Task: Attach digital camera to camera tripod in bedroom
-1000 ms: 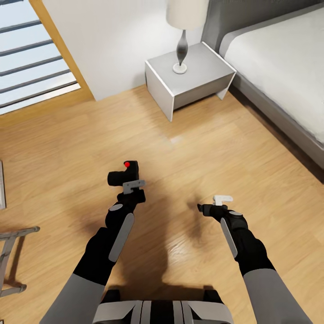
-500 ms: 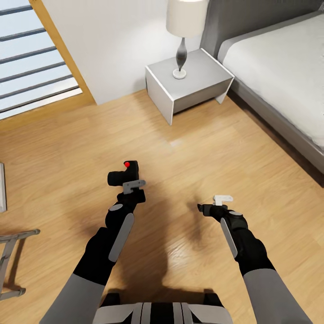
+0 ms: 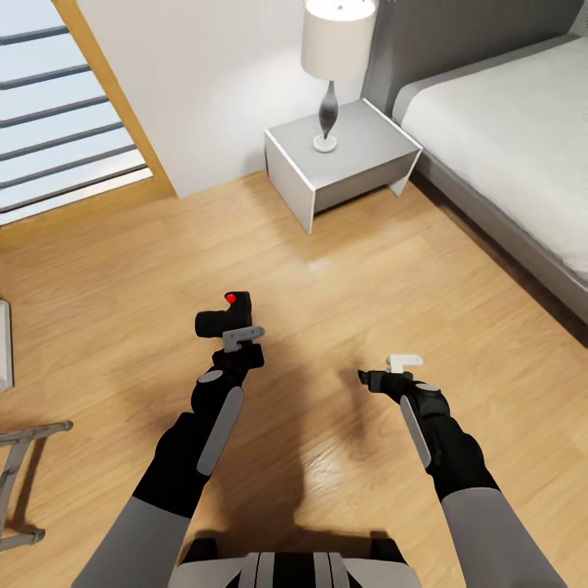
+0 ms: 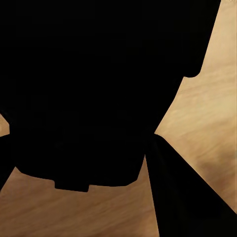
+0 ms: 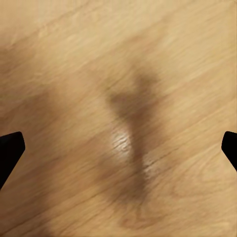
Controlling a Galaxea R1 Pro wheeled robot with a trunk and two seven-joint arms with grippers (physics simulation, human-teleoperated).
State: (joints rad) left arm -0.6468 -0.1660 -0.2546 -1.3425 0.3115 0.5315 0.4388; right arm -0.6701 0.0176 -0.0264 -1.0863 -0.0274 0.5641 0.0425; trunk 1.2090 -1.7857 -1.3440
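The digital camera (image 3: 231,314), small and black with a red button on top, is held above the light wood floor with my left gripper (image 3: 225,322) shut on it. In the left wrist view the digital camera (image 4: 94,84) is a large black mass close to the lens. My right gripper (image 3: 365,378) hangs over bare floor to the right, open and holding nothing; its fingertips (image 5: 10,150) sit far apart in the right wrist view. Silver-grey metal bars (image 3: 20,437) poke in at the left edge; I cannot tell whether they belong to the camera tripod.
This is the bedroom. A grey nightstand (image 3: 359,159) with a white lamp (image 3: 331,49) stands ahead against the white wall. The grey bed (image 3: 506,139) runs along the right. A slatted opening with a wooden frame (image 3: 61,122) is at the back left.
The whole view has shifted, so the nightstand, bed and lamp sit a little lower and the metal bars lower at the left. Both arms keep their pose.
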